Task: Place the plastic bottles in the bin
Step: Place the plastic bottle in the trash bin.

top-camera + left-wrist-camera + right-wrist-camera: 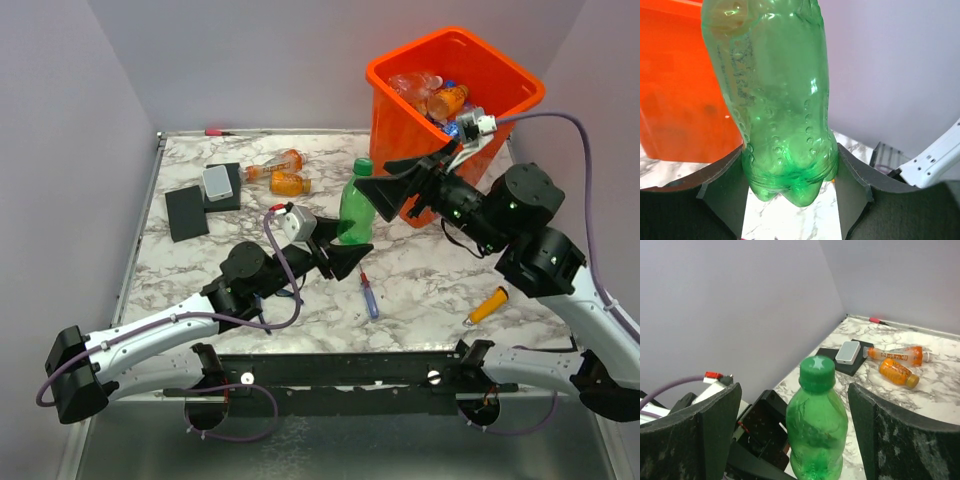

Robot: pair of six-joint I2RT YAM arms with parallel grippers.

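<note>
**Green bottle gripped; bin part-filled**

Progress: the tall bright-orange square plastic bin (400, 125) stands at 1 o'clock on the marbled surface (420, 285). It already has a heap of clear and orange bottles (445, 100) inside, showing over the rim. I cannot count them.

Not yet binned:
- two small orange plastic bottles (288, 183), lying side by side at 11 o'clock
- the green clear plastic bottle (355, 205), upright near the centre, at 9 o'clock from the bin

My judgement is that the task is well past halfway, with three bottles left in view.

My left claw (790, 167) is pinching the green bottle low on its body, with a pad pressed against each side. I cannot tell whether its base has left the surface.

My right claw (793, 390) is spread wide, one finger on either side of the green cap. It touches nothing.
</note>
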